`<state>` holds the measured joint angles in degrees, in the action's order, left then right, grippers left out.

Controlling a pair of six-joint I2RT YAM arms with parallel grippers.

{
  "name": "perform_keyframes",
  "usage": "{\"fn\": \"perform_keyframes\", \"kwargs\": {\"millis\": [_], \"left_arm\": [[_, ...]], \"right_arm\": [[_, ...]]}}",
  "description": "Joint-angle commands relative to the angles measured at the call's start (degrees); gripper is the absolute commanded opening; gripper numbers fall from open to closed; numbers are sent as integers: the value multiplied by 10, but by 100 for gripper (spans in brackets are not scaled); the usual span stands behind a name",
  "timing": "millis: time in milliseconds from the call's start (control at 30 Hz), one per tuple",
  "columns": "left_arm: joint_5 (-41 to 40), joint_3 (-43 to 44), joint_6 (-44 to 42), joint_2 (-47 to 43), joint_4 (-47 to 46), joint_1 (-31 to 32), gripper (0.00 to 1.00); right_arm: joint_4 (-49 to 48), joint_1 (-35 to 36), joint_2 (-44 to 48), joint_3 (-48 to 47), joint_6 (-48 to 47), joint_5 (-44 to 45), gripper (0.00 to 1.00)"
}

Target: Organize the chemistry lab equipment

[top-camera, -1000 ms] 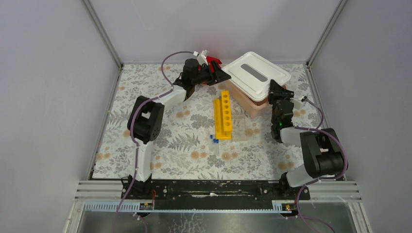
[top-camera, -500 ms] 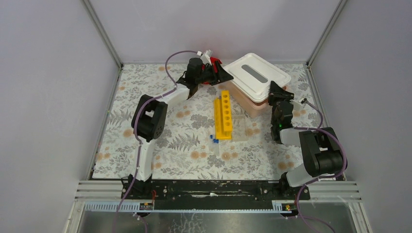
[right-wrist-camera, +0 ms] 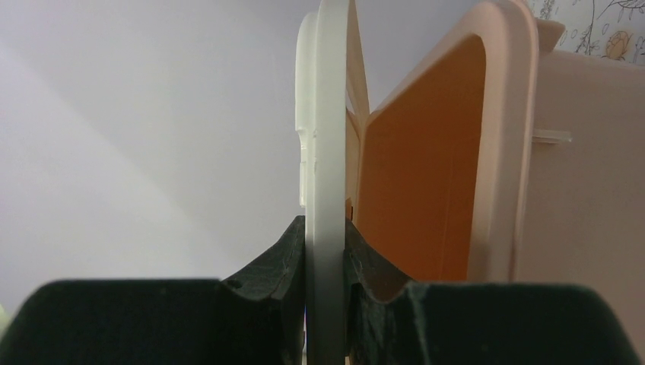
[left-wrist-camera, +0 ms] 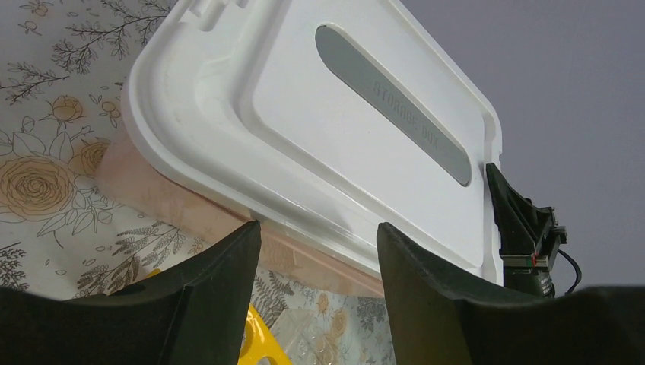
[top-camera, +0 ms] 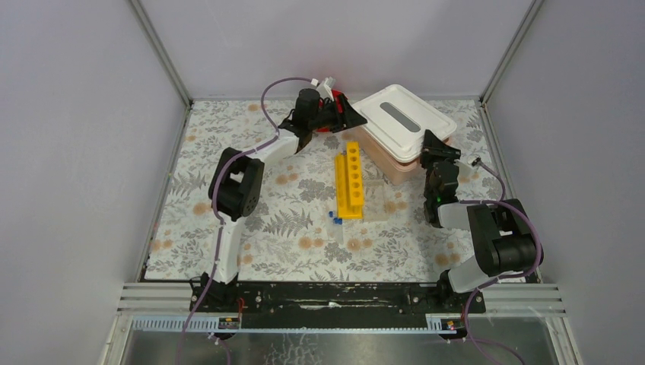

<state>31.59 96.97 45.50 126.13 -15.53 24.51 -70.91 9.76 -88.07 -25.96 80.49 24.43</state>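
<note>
Your right gripper [right-wrist-camera: 325, 251] is pinched shut on the edge of the flat white plastic lid [top-camera: 399, 118] (the one with the grey oblong label strip [left-wrist-camera: 394, 100] down its middle). In the right wrist view the two black fingers [right-wrist-camera: 275, 272] press against either face of the lid's thin rim. On that side the lid stands clear of the rim of the pinkish plastic bin [top-camera: 397, 170], and a wedge of gap shows the bin's orange-looking inside. The bin sits at the far right of the flower-patterned table cover [top-camera: 266, 228], with the lid skewed across its top.

Your left gripper [top-camera: 350, 115] is spread wide with nothing between its fingers. It hovers at the lid's opposite, left-hand edge, aimed across the lid. From the left wrist camera you look between both fingers at the lid's corner and the bin wall beneath it. You cannot tell from these views whether a fingertip touches the lid.

The long yellow plastic test-tube rack with round holes [top-camera: 351, 180] lies on the cover just beside the bin's near-left side. It runs lengthwise toward the arm bases, apart from both grippers. A couple of small clear blue-capped tubes [top-camera: 334, 218] lie on the cover at the rack's near end, just to its left. A clear item [top-camera: 376, 190] lies to the right of the rack, too faint to identify.
</note>
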Motion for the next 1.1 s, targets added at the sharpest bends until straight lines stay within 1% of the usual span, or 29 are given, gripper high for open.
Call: {"fn": "perform_keyframes", "kwargs": {"millis": [0, 400, 700, 1067], "left_arm": [[-9, 31, -15, 16, 13, 8, 65], [-10, 36, -19, 24, 23, 10, 65], [-10, 50, -23, 30, 36, 12, 64], [-10, 65, -28, 36, 51, 14, 63]], "right_arm": [[-33, 4, 11, 6, -5, 33, 19], [-27, 3, 21, 25, -14, 28, 40], [-11, 3, 39, 33, -23, 22, 45], [11, 3, 72, 49, -36, 25, 45]]}}
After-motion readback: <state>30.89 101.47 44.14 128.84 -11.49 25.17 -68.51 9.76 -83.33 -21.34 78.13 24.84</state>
